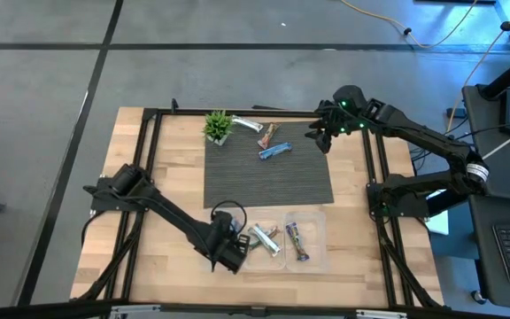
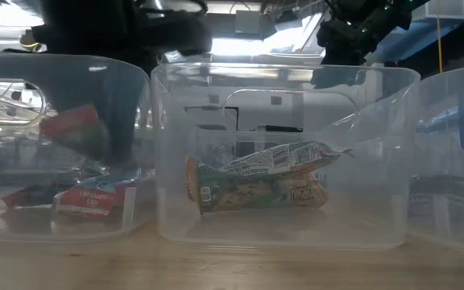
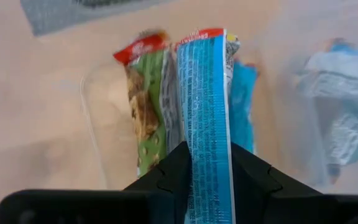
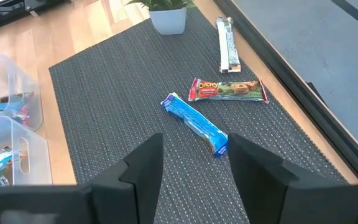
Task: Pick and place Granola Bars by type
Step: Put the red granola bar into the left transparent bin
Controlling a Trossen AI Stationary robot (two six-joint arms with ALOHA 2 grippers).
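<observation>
Three clear plastic bins [image 1: 317, 257] sit in a row at the bottom middle of the high view, on the light wooden table [image 1: 149, 266]. Left of that row, the left claw [image 1: 230, 252] hangs over the first bin [image 2: 55, 234] and pinches a long blue foil bar [image 3: 209, 124] between its two dark fingers. Under it, in that bin, lie a bar with a green and red wrapper [image 3: 146, 112] and another blue one [image 3: 243, 106]. The middle bin [image 2: 284, 234] holds a silver-white bar [image 2: 280, 159] resting on a green and brown one [image 2: 256, 193]. The third bin has a dark purple bar [image 1: 297, 241] in it.

Up in the middle of the high view is a dark grey woven mat [image 1: 268, 177]. Three bars lie along its top edge: a blue one [image 4: 194, 123], a red-brown one [image 4: 229, 90] just beside it, and a slim silver-white one [image 4: 227, 45] near the small green plant in a white pot [image 1: 218, 127]. The right claw [image 1: 319, 136] hangs at the upper right of the mat, its fingers apart with nothing between them, near the blue bar.
</observation>
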